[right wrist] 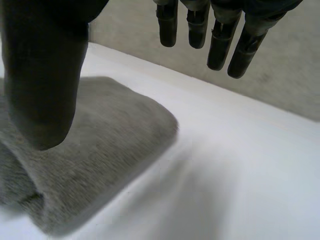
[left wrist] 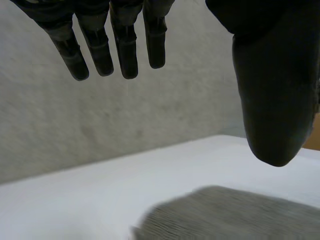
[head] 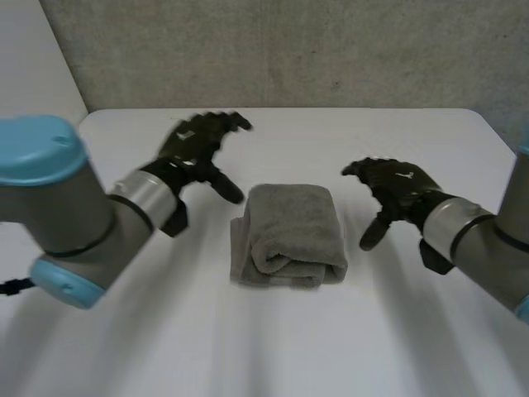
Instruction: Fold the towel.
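Towel (head: 289,234) is sitting folded in the middle of the table (head: 347,132), left hand (head: 194,149) and right hand (head: 397,192) hovering either side, fingers spread, holding nothing. Top layer's looking loose, so I'm guessing a bump could undo it.

no readable text, no labels, no brands, no numbers, no signs on anything except a white logo on the back of each hand

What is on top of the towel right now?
Nothing lies on the folded towel; left hand and right hand are open beside it. Inside its folds is hidden.
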You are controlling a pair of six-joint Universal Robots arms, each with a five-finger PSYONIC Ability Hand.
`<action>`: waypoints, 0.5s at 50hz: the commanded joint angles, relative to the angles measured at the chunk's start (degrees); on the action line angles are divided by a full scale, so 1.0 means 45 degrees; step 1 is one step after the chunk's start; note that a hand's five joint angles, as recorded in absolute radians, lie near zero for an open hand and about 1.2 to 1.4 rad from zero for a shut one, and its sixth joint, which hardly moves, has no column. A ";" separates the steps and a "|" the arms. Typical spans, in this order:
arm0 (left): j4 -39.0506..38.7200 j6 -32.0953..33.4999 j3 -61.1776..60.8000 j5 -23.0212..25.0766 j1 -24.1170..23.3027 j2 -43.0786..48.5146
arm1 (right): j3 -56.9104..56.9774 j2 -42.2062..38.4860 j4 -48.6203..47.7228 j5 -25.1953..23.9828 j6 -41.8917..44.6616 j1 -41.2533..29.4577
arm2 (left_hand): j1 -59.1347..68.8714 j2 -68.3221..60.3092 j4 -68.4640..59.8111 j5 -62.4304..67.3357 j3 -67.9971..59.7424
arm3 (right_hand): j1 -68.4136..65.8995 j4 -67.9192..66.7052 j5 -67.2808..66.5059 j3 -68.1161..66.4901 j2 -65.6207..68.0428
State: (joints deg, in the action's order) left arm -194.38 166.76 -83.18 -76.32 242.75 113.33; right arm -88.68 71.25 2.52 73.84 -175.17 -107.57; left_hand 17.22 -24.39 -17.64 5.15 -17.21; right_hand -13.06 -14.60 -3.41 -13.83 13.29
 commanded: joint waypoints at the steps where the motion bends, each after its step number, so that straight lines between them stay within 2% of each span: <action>1: 0.1260 -0.0572 0.1782 -0.0850 -0.1578 0.2039 | -0.0040 -0.0285 -0.0091 -0.0235 -0.0760 0.0642 | -0.0696 0.2289 0.0791 -0.0236 0.0694 | 0.0681 0.1022 0.0757 0.0852 -0.0732; 7: 0.2023 -0.0495 0.3112 -0.1593 -0.2263 0.3465 | 0.0447 -0.0812 -0.0442 -0.0918 -0.1579 0.0565 | -0.0696 0.2289 0.0791 -0.0236 0.0694 | 0.0681 0.1022 0.0757 0.0852 -0.0732; 16: 0.2083 -0.0260 0.3700 -0.2161 -0.2323 0.4543 | 0.1074 -0.1810 -0.0990 -0.1193 -0.2265 0.0467 | -0.0659 0.2252 0.0754 -0.0199 0.0657 | 0.0681 0.1022 0.0757 0.0852 -0.0732; 22: 0.2063 0.1068 0.3349 -0.2591 -0.1855 0.4934 | 0.1757 -0.2864 -0.1303 -0.1193 -0.2265 0.0017 | -0.0584 0.2177 0.0679 -0.0124 0.0582 | 0.0681 0.1022 0.0757 0.0852 -0.0732; 25: 0.2005 0.1729 0.2727 -0.2941 -0.1252 0.4856 | 0.2146 -0.3505 -0.1361 -0.1174 -0.2285 -0.0235 | -0.0584 0.2177 0.0679 -0.0124 0.0582 | 0.0681 0.1022 0.0757 0.0852 -0.0732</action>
State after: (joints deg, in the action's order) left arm -185.01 169.49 -67.40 -87.42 233.65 135.29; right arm -81.71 59.86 -2.98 68.37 -185.56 -106.77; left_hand 17.22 -24.39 -17.64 5.14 -17.21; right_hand -13.05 -14.60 -3.40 -13.83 13.29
